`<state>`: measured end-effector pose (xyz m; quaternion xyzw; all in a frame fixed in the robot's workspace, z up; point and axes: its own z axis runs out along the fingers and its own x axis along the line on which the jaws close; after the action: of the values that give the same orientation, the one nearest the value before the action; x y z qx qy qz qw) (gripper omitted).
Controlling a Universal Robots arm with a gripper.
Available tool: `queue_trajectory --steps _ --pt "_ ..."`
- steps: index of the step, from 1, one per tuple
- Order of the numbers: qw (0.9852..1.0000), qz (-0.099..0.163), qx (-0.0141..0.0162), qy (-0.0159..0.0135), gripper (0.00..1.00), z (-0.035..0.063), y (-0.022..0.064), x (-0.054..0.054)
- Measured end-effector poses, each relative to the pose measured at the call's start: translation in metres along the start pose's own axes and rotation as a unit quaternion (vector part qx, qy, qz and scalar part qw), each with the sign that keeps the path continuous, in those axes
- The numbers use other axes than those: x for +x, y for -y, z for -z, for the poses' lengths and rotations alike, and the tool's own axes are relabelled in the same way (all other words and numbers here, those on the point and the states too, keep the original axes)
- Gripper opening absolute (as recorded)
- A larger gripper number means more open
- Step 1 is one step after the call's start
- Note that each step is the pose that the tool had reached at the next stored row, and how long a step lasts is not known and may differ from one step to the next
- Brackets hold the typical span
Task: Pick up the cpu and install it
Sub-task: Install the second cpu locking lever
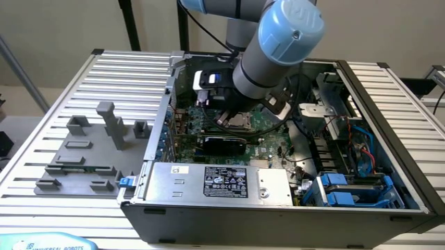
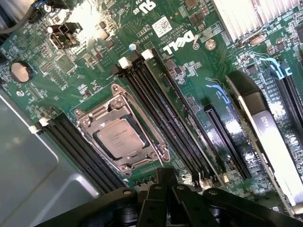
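The open computer case (image 1: 389, 172) is lying on a slatted metal table (image 1: 132, 67), taking up the centre and right of the exterior view, with its walls rising on all sides of the green motherboard (image 1: 268, 140). The arm (image 1: 274, 47) is reaching down from the top centre of that frame into the case, and its bulk is hiding much of the board's middle. Room inside is tight: a silver power supply (image 1: 215, 182) is sitting along the near wall in the lower centre, blue drive bays (image 1: 347, 190) are filling the lower right corner, and loose cables (image 1: 355, 146) are running along the exterior view's right wall. To the exterior view's left of the case, a grey fixture tray (image 1: 76, 161) with grey blocks (image 1: 111, 125) is resting on the slats, well apart from the arm.

In the wrist view, the cpu (image 2: 118, 138) is sitting flat inside the metal-rimmed socket frame (image 2: 122, 135), left of centre, its silvery top facing up. Black memory slots (image 2: 161, 118) are running just beside the socket. A finned heatsink (image 2: 251, 19) is occupying the upper right corner. The gripper (image 2: 163, 187) is hanging at the bottom centre, its black fingers (image 2: 165, 177) drawn together with nothing between them, near the socket's edge but apart from the chip.
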<state>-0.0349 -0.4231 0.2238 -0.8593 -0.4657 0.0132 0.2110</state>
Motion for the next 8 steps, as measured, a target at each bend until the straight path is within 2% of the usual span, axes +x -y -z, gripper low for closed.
queue_trajectory --steps 3,8 --pt "1.0000 -0.001 -0.0028 0.0043 0.11 -0.0028 0.0005 -0.0016" --pt "1.0000 -0.001 -0.0051 0.0079 0.11 -0.0091 0.0029 -0.0053"
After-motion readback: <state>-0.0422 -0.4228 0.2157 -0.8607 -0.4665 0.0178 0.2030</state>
